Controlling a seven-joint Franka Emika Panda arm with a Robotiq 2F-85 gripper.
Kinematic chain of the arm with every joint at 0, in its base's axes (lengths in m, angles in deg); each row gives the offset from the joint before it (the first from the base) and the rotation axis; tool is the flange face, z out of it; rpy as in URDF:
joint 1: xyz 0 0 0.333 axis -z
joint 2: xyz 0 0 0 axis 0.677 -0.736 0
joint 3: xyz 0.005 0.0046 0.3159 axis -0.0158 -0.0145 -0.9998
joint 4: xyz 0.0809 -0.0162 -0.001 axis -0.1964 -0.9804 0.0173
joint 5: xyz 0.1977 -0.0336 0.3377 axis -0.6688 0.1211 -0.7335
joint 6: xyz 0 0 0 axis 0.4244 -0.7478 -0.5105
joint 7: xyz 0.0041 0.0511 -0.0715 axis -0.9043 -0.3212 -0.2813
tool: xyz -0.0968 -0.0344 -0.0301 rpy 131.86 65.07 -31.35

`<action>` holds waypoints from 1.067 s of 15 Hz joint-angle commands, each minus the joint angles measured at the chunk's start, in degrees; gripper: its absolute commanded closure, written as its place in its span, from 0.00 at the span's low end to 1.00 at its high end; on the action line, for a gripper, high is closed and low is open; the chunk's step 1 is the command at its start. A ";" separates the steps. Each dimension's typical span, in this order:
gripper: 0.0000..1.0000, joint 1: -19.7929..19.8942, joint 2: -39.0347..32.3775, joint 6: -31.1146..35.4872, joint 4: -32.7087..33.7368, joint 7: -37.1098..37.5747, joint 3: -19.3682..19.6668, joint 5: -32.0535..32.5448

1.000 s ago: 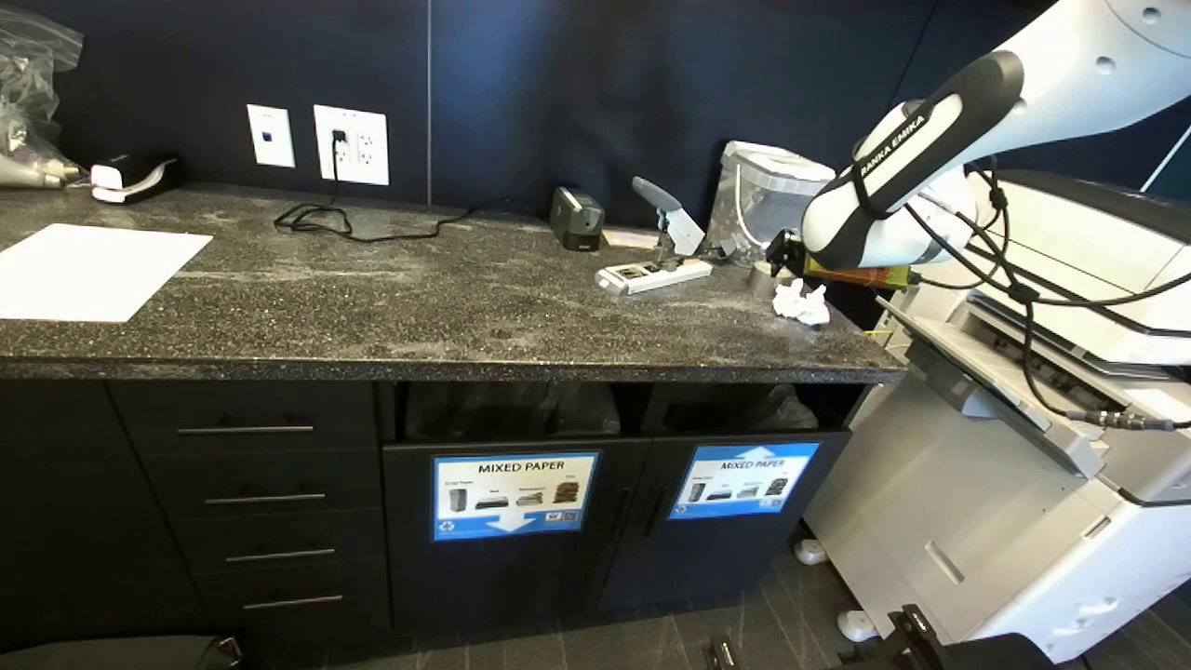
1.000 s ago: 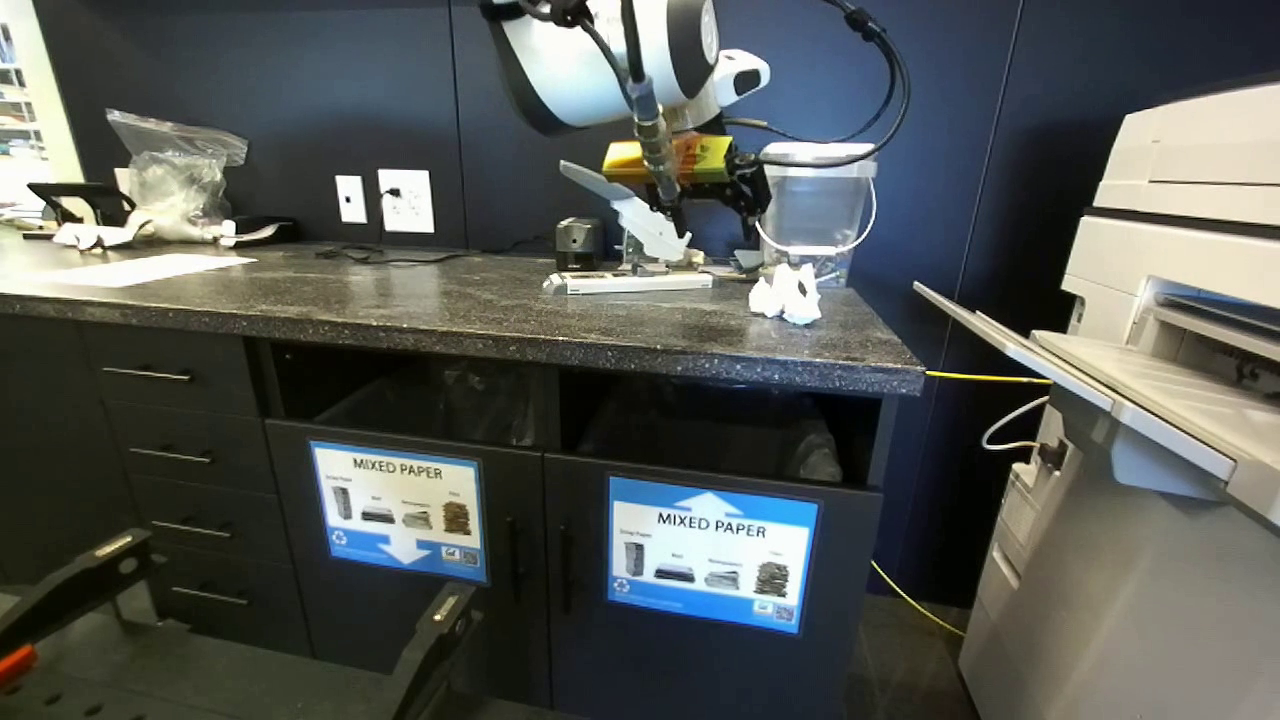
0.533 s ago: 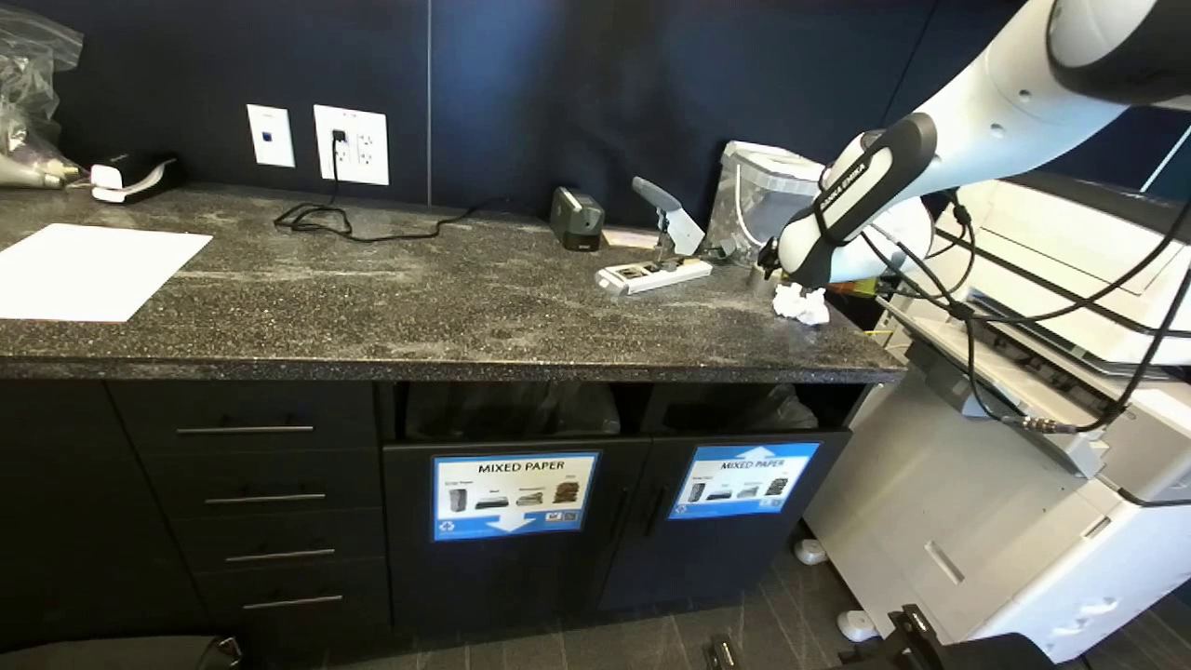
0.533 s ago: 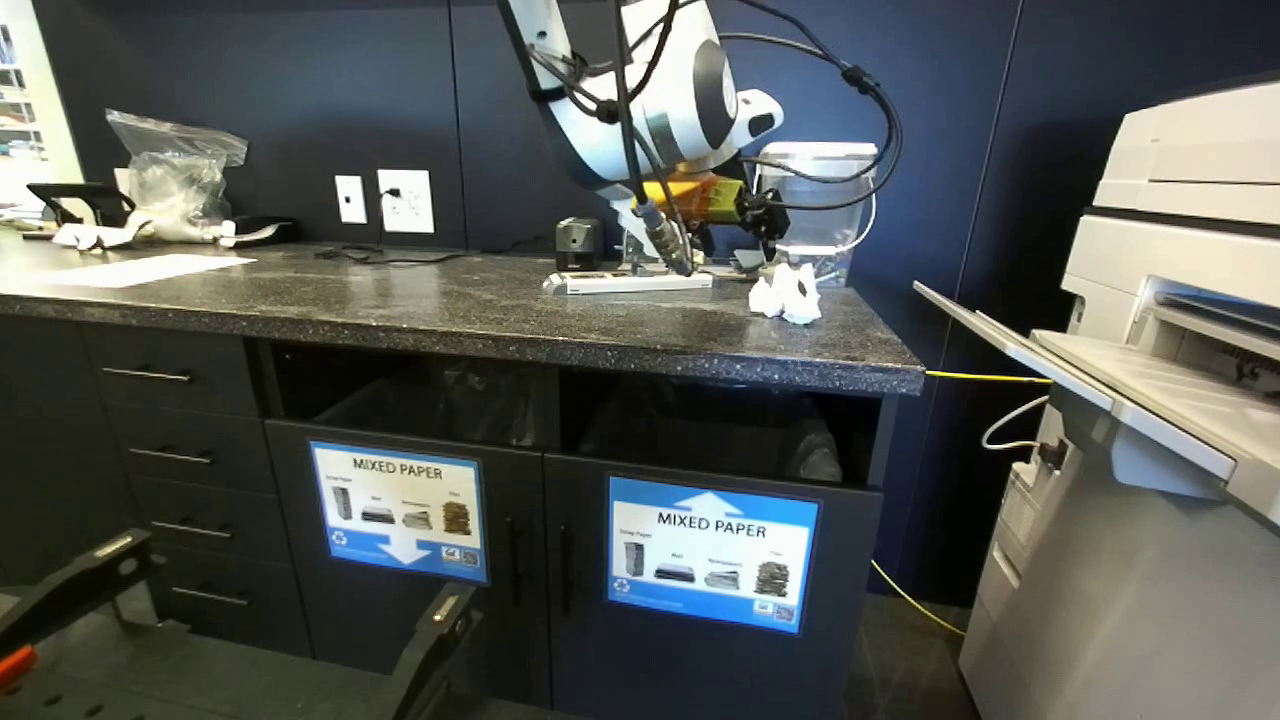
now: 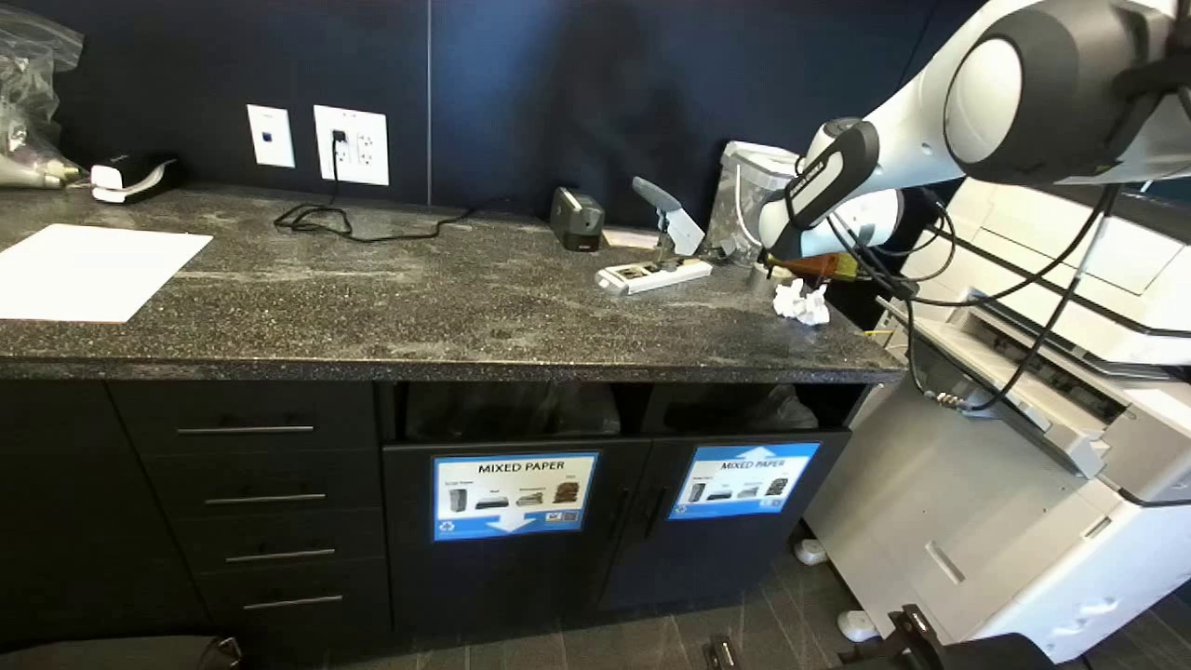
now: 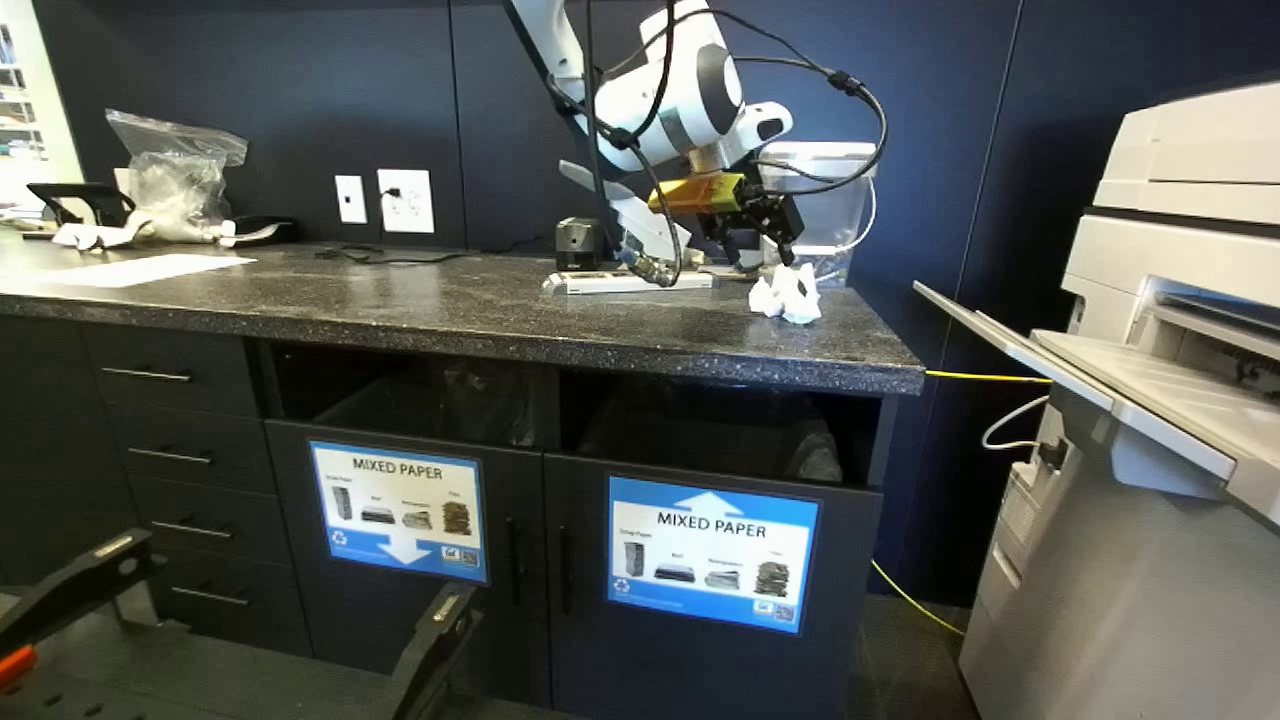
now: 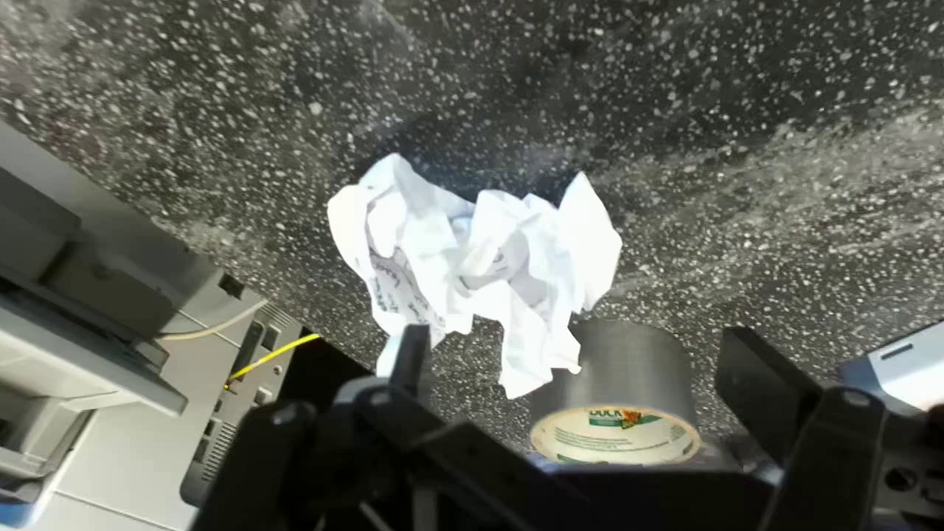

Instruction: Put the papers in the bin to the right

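The crumpled paper (image 7: 479,251) lies on the table (image 5: 419,307) near the tape roll (image 7: 627,361), probably light, soft and hardly slippery, so the hand (image 7: 575,337), fingers (image 7: 763,391) spread and gripping nothing, would best squeeze the bulky middle, not the flimsy edges.

The paper wad (image 7: 483,259) looks crinkled and matt.

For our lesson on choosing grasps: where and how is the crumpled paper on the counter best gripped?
Probably from above, closing the open gripper across the narrower middle of the crumpled paper: its ends spread wider in the wrist view, and its folds stand up. The tape roll sits close by, so coming in low from there looks riskier.
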 commanded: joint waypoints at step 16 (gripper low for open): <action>0.00 7.75 -16.96 -19.48 29.36 6.45 -1.67 -0.34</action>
